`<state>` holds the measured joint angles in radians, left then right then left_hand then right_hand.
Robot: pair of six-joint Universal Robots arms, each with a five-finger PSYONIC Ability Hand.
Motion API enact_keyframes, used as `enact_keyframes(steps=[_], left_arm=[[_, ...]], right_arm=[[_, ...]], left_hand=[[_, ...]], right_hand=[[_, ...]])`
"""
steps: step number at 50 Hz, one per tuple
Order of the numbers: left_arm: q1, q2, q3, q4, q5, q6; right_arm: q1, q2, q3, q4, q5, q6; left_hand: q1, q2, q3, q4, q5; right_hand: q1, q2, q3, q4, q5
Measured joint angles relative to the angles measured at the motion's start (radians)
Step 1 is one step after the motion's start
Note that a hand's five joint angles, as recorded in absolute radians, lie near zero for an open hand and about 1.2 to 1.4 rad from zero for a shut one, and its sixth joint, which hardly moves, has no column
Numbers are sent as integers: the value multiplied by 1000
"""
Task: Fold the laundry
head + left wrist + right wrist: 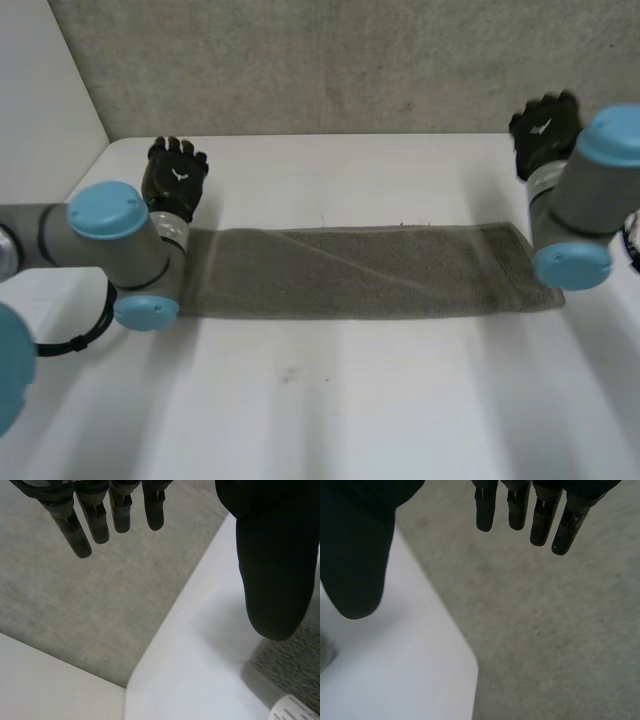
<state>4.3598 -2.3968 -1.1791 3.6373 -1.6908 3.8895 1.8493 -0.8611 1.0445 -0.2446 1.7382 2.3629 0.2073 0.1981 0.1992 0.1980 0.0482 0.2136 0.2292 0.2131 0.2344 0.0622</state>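
Observation:
A long grey towel (370, 270) lies flat across the white table (330, 400), stretched from left to right as a narrow strip. My left hand (176, 178) hovers above the table just behind the towel's left end, fingers (80, 525) straight, thumb (275, 575) spread, holding nothing. A bit of the towel (300, 660) shows under that thumb. My right hand (543, 128) is raised behind the towel's right end, its fingers (540, 515) straight and thumb (355, 565) apart, empty.
A grey wall (330, 60) stands behind the table's far edge, and a white side wall (40, 90) closes the left. The table's far left corner lies to the left of my left hand. The front half of the table is bare.

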Motion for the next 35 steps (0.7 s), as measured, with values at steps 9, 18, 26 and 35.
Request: enact_keyframes(steps=[9,18,26,35], left_arm=[[1,309,-298,0,11,-66],[0,470,-495,-1,14,-242],[-6,513,-606,0,17,-525],[7,509,-634,9,18,-584]], right_arm=[[-46,-314,203,186,-183,188],[-141,-384,309,410,-297,316],[-254,-322,463,380,-443,378],[-285,-175,509,195,-473,322]], left_hand=[[-23,-28,-31,-25,-16],[-23,-31,-33,-28,-16],[-23,-32,-33,-29,-16],[-23,-32,-33,-29,-16]], right_hand=[[0,0,0,0,-1],[0,2,7,2,2],[256,320,336,312,287],[316,391,414,391,363]])
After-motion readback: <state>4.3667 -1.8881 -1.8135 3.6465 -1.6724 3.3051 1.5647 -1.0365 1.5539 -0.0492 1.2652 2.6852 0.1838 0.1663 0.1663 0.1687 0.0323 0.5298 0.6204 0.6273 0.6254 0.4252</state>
